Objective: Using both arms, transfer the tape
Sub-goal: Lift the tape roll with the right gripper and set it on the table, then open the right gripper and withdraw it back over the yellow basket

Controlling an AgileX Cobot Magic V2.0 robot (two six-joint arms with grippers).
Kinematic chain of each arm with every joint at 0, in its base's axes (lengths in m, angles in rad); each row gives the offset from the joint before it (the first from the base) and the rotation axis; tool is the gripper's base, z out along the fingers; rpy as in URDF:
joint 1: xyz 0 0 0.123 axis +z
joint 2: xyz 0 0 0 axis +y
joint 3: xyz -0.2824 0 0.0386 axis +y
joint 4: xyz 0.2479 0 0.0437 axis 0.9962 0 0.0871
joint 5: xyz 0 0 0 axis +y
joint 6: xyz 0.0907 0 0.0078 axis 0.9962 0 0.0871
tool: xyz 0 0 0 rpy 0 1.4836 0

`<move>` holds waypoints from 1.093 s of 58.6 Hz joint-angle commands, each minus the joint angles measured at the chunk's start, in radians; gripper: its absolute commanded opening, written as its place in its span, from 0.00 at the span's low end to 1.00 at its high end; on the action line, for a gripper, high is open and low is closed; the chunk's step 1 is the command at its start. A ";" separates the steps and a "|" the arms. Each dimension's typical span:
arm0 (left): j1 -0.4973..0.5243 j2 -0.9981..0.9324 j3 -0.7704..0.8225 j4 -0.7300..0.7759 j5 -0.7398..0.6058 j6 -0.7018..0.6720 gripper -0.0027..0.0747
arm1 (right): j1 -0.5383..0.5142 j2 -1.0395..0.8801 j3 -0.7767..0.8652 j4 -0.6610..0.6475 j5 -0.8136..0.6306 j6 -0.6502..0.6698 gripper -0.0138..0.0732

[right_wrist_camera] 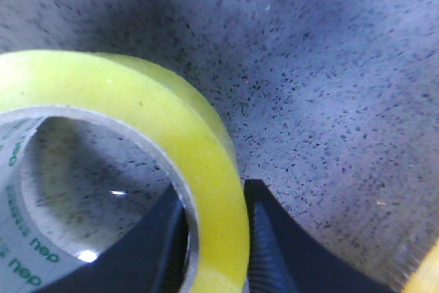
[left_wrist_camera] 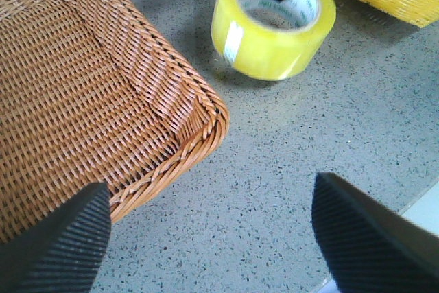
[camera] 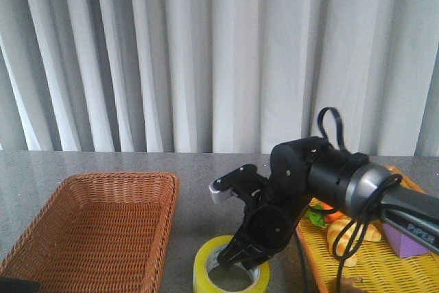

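Note:
The yellow tape roll (camera: 206, 264) is held tilted just above the grey speckled table, near its front edge, between the two baskets. It also shows in the left wrist view (left_wrist_camera: 274, 40) and the right wrist view (right_wrist_camera: 158, 118). My right gripper (camera: 240, 259) reaches down onto it. In the right wrist view (right_wrist_camera: 216, 238) one finger is inside the white core and one outside, both pressed on the roll's wall. My left gripper (left_wrist_camera: 212, 238) is open and empty, over the table by the wicker basket's corner, a short way from the tape.
A brown wicker basket (camera: 96, 231) stands at the left and shows in the left wrist view (left_wrist_camera: 89, 94). A yellow tray (camera: 384, 265) at the right holds toy food and a purple block (camera: 411, 241).

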 commanded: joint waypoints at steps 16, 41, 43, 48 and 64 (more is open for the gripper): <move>-0.005 -0.003 -0.028 -0.031 -0.057 0.001 0.79 | -0.001 -0.070 -0.039 -0.038 -0.062 0.015 0.56; -0.005 -0.003 -0.028 -0.028 -0.055 0.001 0.79 | -0.006 -0.410 0.073 -0.023 -0.029 0.064 0.58; -0.005 -0.003 -0.028 -0.028 -0.055 0.001 0.79 | -0.006 -0.455 0.116 -0.023 -0.045 0.066 0.57; -0.005 -0.003 -0.028 -0.029 -0.056 0.001 0.79 | -0.006 -0.554 0.220 -0.023 -0.087 0.072 0.56; -0.005 -0.003 -0.028 -0.029 -0.077 0.001 0.79 | -0.006 -0.886 0.614 -0.022 -0.263 0.146 0.53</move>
